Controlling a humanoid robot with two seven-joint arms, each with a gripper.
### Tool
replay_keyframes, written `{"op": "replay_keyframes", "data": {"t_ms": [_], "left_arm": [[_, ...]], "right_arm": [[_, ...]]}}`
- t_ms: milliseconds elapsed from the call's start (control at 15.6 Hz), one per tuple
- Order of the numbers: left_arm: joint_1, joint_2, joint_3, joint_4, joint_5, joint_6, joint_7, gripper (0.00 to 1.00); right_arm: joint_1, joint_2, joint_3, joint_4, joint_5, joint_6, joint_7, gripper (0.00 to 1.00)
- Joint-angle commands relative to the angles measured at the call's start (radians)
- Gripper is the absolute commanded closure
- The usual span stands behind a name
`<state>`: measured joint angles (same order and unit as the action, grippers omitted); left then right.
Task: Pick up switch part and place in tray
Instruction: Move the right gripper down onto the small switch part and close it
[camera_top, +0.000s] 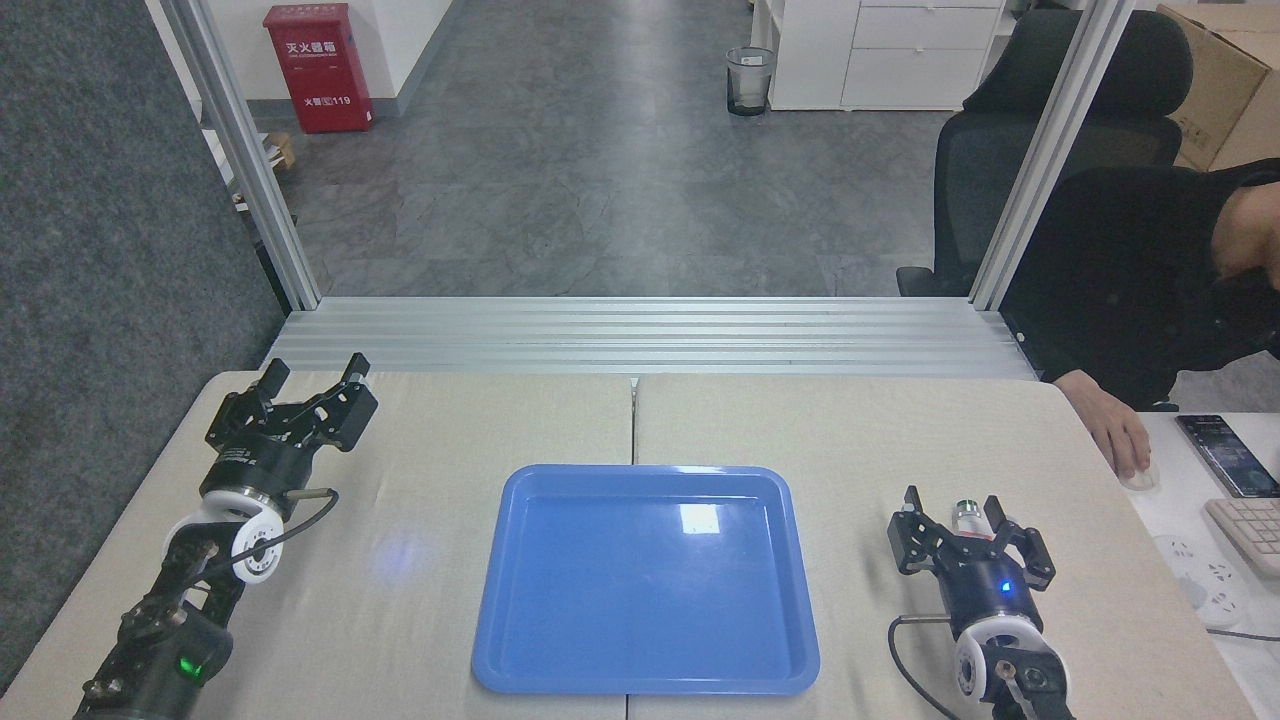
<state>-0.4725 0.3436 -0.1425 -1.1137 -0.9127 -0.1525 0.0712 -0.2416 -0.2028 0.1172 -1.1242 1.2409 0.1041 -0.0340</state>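
The blue tray (620, 610) lies empty at the front middle of the table. To its right, the switch part (966, 514), a tiny silver cylinder with a red bit at its near end, stands on the table between the fingers of my right gripper (952, 503), close to the right finger. That gripper is open and low over the table, and I cannot tell whether a finger touches the part. My left gripper (312, 376) rests open at the far left of the table, holding nothing.
A person in black sits at the right with a hand (1120, 440) on a mouse, beside a phone (1225, 455) and a keyboard (1250, 530). An aluminium rail (640, 335) runs along the table's far edge.
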Motion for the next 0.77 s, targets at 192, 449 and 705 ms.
{"op": "replay_keyframes", "data": {"t_ms": [192,449,705], "left_arm": [[-0.001,0.000,0.000,0.000,0.000,0.001,-0.001,0.00],[0.000,0.000,0.000,0.000,0.000,-0.001,-0.001,0.00],[0.000,0.000,0.000,0.000,0.000,0.001,-0.001,0.00]], "right_arm": [[-0.091,-0.087,0.013,0.293,0.000,-0.006,-0.001,0.14],[-0.085,-0.069,0.015,0.322,-0.004,-0.006,-0.006,0.21],[-0.078,-0.043,0.032,0.343,-0.009,-0.009,-0.007,0.30]]}}
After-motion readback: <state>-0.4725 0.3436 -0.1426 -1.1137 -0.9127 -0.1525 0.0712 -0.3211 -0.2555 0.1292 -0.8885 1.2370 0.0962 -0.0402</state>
